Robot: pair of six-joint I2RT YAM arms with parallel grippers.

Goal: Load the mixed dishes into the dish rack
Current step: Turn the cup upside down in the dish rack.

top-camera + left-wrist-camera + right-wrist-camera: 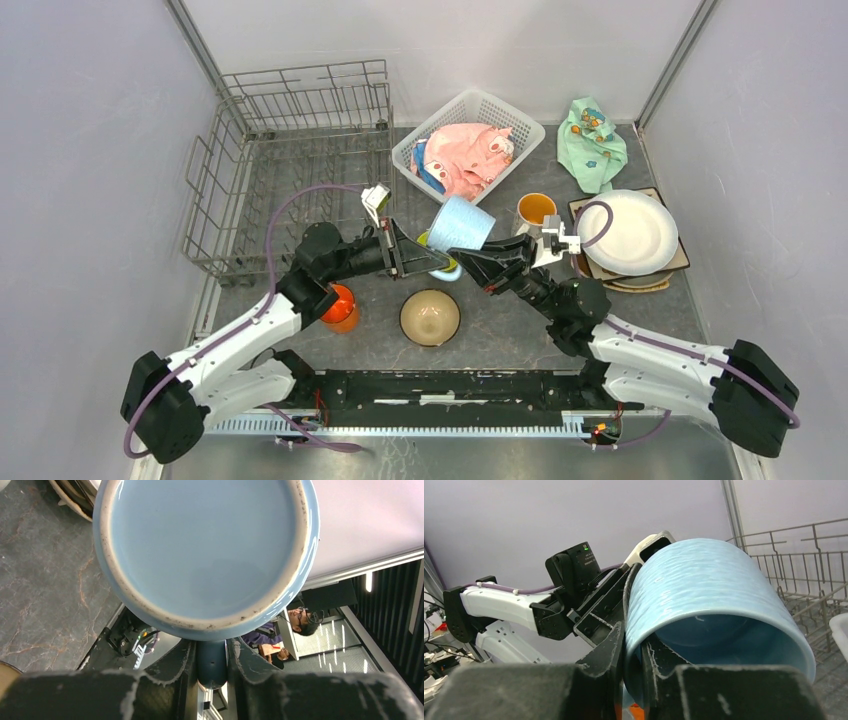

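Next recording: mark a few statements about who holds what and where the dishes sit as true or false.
1. The left claw and the right claw both grip the light-blue mug. True.
2. The dish rack already holds a plate. False: no dishes stand in it.
3. The pink cloth lies in the white lattice basket. True.
4. The tan bowl sits on the white plate. False: it sits on the table between the arms, apart from the plate.
5. The light-blue mug stands upright on the table. False: it is held lifted and tilted on its side.
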